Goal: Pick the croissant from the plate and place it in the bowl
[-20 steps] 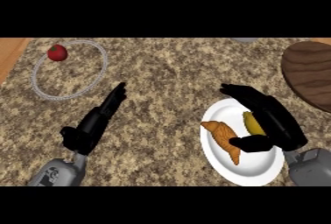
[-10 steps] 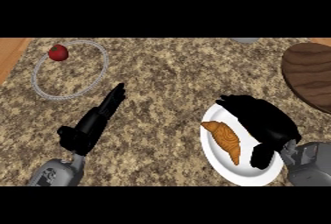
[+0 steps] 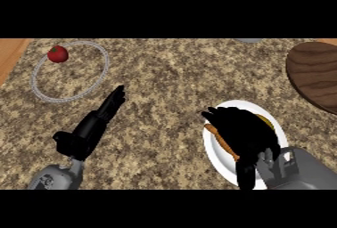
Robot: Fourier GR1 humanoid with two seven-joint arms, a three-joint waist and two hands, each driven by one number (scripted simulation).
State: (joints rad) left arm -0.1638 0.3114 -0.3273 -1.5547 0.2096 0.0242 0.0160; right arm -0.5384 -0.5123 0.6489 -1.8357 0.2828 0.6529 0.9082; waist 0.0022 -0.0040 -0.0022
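Fingers (image 3: 223, 120) of the right hand (image 3: 247, 133) are stretched out over the croissant (image 3: 220, 140) on the white plate (image 3: 214, 156), near the bench's (image 3: 171, 89) front right edge. Only a thin orange strip of the croissant shows at the hand's left side, and the fingers are still open above it, though any actual contact is hidden. Left of the plate, well apart, the left hand (image 3: 99, 118) lies over the bench's front left part with its fingers straight and released, pointing away toward the far side. Farther back, at the far left corner, sits a clear-rimmed bowl (image 3: 39, 91) with a red tomato (image 3: 58, 54) inside by its far rim. At the far right edge lies a round wooden board (image 3: 316, 75).
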